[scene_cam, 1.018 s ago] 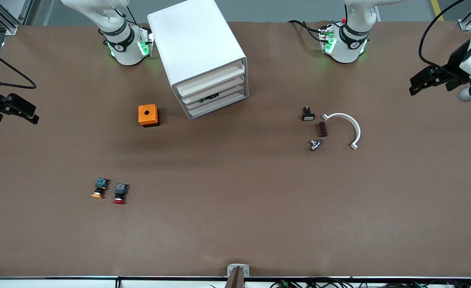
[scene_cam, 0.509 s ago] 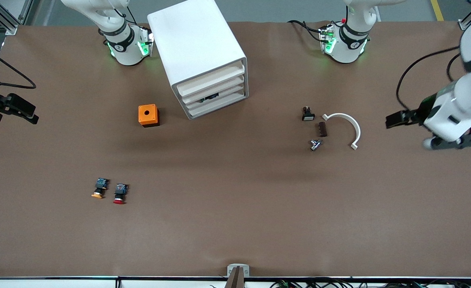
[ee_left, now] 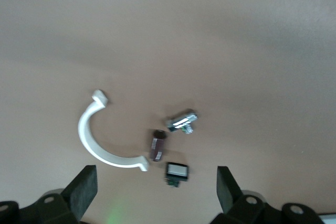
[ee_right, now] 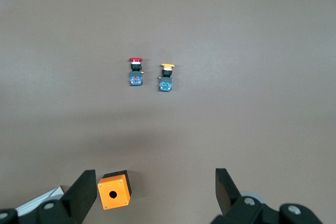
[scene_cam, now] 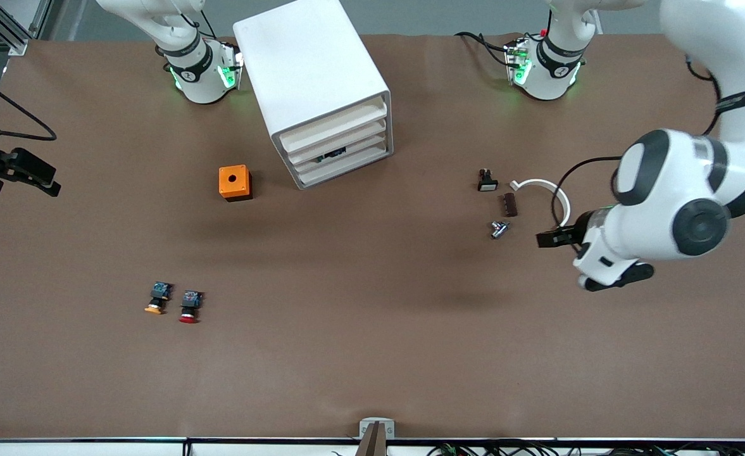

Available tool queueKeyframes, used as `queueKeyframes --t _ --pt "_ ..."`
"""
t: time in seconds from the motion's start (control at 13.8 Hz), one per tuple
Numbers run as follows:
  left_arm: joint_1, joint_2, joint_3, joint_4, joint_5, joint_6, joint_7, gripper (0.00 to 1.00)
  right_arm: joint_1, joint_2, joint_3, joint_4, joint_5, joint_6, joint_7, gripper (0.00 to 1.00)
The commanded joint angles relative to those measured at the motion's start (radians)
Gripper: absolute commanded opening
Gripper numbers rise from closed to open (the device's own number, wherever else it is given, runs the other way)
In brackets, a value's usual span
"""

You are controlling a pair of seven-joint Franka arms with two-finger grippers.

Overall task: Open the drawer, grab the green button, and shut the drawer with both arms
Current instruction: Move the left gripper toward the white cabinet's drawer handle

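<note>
The white four-drawer cabinet [scene_cam: 312, 76] stands near the robots' bases, its front turned mostly toward the camera's side of the table. The drawer [scene_cam: 342, 152], third from the top, is shut, and something dark shows in the slot above it. I cannot make out the button. My left gripper [scene_cam: 549, 239] hangs open and empty over the table beside a white curved piece [scene_cam: 561, 197]; its fingers [ee_left: 84, 190] stand wide apart. My right gripper [scene_cam: 27, 177] waits open and empty at the right arm's end of the table, fingers [ee_right: 82, 192] wide apart.
An orange box [scene_cam: 235, 182] with a hole sits beside the cabinet. A red-capped button [scene_cam: 188, 307] and a yellow-capped one [scene_cam: 157, 299] lie nearer the camera. A white-faced switch [scene_cam: 487, 181], a brown block [scene_cam: 510, 204] and a metal part [scene_cam: 499, 228] lie by the curved piece.
The left arm has swung in from the table's end toward the small parts by the curved piece, its gripper still open. The right arm has not moved.
</note>
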Motion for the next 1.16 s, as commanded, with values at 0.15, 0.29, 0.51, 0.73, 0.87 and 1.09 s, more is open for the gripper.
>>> queueKeyframes --t 0.15,0.29,0.51,0.73,0.87,1.09 --pt "-0.122 0.109 0.002 0.032 -0.050 -0.003 -0.295 1.00 -0.005 -0.023 -0.002 -0.017 -0.010 0.006 -0.060 1.00" --pt "-0.176 0.150 0.002 0.034 -0.053 -0.003 -0.450 1.00 -0.006 -0.023 0.000 -0.018 -0.012 0.004 -0.048 1.00" --pt "-0.247 0.208 0.002 0.048 -0.133 0.005 -0.663 1.00 -0.007 -0.023 0.000 -0.017 -0.012 0.000 -0.046 1.00" --pt "-0.329 0.259 0.004 0.060 -0.235 0.006 -0.939 1.00 -0.010 -0.023 0.001 -0.017 -0.012 0.000 -0.048 1.00" --pt "-0.354 0.280 0.002 0.059 -0.295 0.006 -1.080 1.00 -0.013 -0.023 0.000 -0.018 -0.010 0.001 -0.057 1.00" --pt "-0.374 0.328 0.004 0.057 -0.497 0.006 -1.188 0.97 -0.010 -0.023 0.000 -0.018 -0.010 0.001 -0.059 1.00"
